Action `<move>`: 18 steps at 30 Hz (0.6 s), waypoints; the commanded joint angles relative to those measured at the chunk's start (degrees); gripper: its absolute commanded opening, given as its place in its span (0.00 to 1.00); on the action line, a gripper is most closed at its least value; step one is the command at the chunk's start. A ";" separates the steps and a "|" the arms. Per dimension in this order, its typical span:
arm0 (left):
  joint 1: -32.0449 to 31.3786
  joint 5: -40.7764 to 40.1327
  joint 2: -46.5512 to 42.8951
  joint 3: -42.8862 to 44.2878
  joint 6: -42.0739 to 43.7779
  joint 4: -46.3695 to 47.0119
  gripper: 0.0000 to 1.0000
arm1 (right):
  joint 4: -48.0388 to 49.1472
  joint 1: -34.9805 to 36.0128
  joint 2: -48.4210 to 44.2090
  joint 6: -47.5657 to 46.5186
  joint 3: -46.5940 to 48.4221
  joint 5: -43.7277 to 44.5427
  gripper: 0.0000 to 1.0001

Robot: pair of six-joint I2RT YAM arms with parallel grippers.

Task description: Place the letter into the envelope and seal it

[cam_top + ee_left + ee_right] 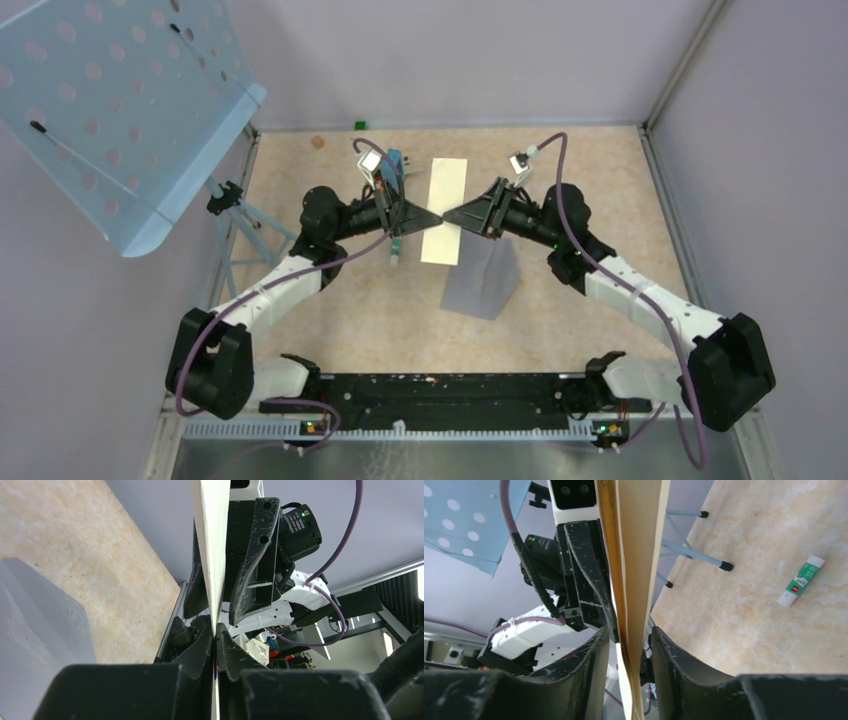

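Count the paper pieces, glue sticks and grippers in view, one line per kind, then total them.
Paper pieces: 2, the letter and the envelope
Glue sticks: 1, the glue stick
Grippers: 2, the left gripper and the right gripper
Total: 5

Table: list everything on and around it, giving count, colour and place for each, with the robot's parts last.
letter: one, cream, held up mid-table
envelope: one, grey, standing folded on the table, nearer than the letter
glue stick: one, white and green, on the table left of the letter
blocks: one cluster, blue showing, behind the left gripper
cube: one, green, at the far wall
board: one, pale blue, perforated, far left on a stand
left gripper: one, black, jaws shut on the letter
right gripper: one, black, jaws around the letter
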 commanded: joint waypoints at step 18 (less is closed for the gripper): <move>-1.79 -17.62 -3.73 2.26 27.91 -35.10 0.78 | -25.65 -2.98 -11.30 -14.00 -4.70 21.12 0.00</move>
